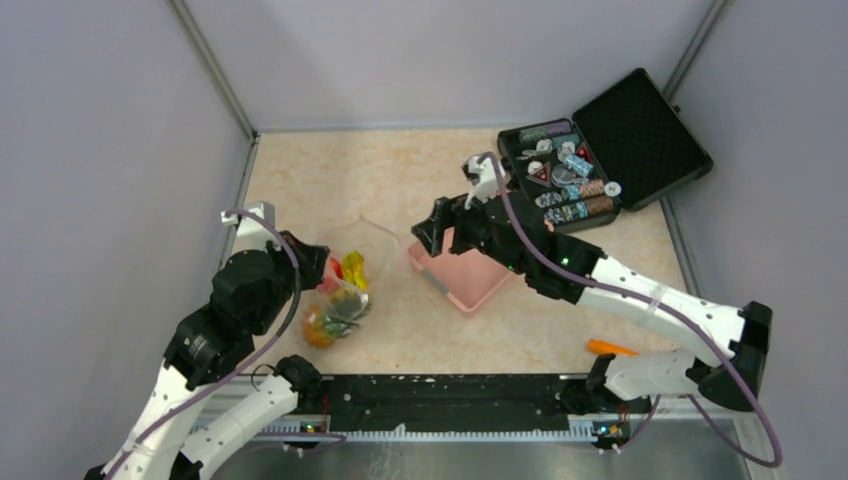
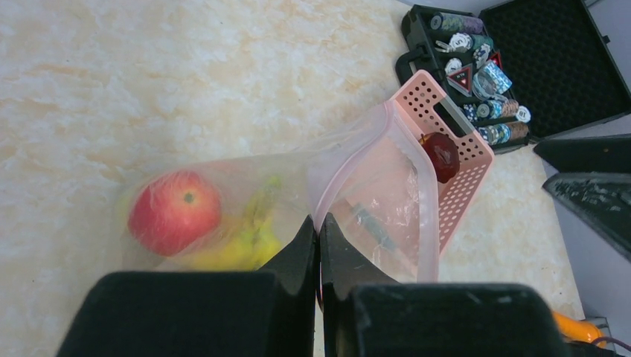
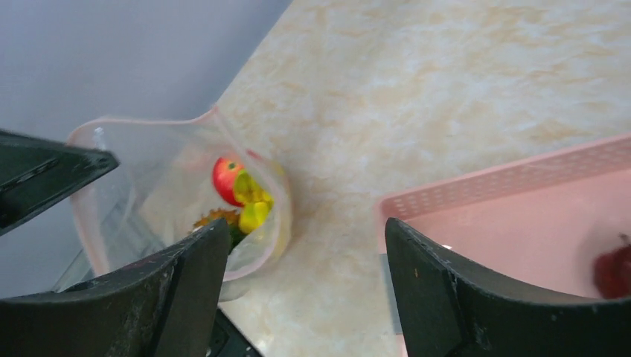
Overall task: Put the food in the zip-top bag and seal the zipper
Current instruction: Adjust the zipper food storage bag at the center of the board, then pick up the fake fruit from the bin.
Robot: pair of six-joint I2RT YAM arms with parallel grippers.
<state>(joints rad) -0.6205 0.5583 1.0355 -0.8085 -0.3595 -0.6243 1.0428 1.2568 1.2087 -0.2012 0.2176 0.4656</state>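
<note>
Quick status from us. Our left fingers (image 2: pixel 299 251) are pinched shut on the bag (image 2: pixel 357 186), right on the near lip of its mouth, low centre of the left wrist view. The reason looks simple: a limp bag flops closed, so we hold one edge and the mouth gapes toward the basket (image 2: pixel 465 175) on the right. The zipper (image 2: pixel 430 201) curves wide open, with nothing pressed together yet.

Inside the bag, middle left of that view, are the red fruit (image 2: pixel 175 212) and the bananas (image 2: pixel 242 249). The right wrist view also shows the pineapple (image 3: pixel 213 219) tucked beside them. In the top view the bag lies on the bench (image 1: pixel 330 170) at lower left, near the basket's corner.

The one leftover is the maroon fruit (image 2: pixel 443 156), sitting in the basket on the side away from the bag.

Our right fingers (image 3: pixel 186 290) are spread wide and hold nothing. They hover over the gap between bag and basket, and the maroon fruit sits at the lower right edge of that view. We reckon that's the next grab, then a drop through the mouth, then the zipper. Main worry is the lip slipping out of the pinch and the mouth collapsing.
</note>
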